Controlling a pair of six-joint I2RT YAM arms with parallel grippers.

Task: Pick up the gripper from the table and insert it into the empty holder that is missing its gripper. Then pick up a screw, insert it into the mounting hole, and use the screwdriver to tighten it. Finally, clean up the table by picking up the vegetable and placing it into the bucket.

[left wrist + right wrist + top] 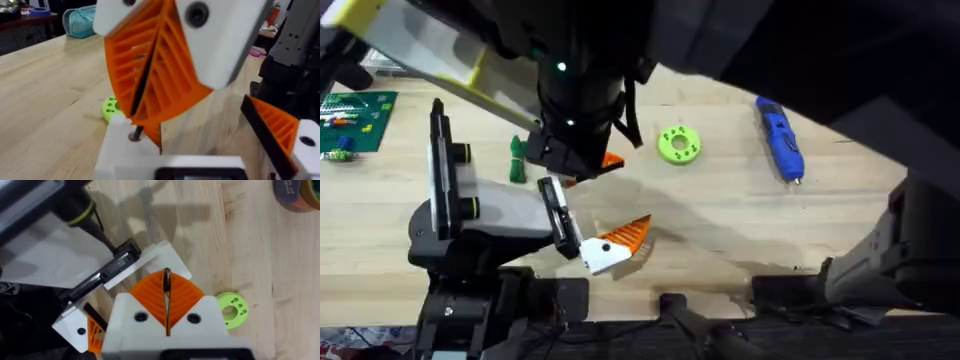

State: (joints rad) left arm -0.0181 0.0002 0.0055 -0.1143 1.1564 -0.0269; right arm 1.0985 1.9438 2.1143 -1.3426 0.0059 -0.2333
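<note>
Screw [166, 277] pinched in right hand [166, 325]; no writing legible.

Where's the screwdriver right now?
In the overhead view the blue screwdriver lies on the table at the far right, just right of the lime-green ring.

Matt pale wooden table [740, 230]; glossy blue plastic screwdriver [779, 137]; ribbed orange gripper [617, 246].

At the far edge of the workbench, a teal bag [80, 21] sits on the pale wood. The room behind is dim.
</note>
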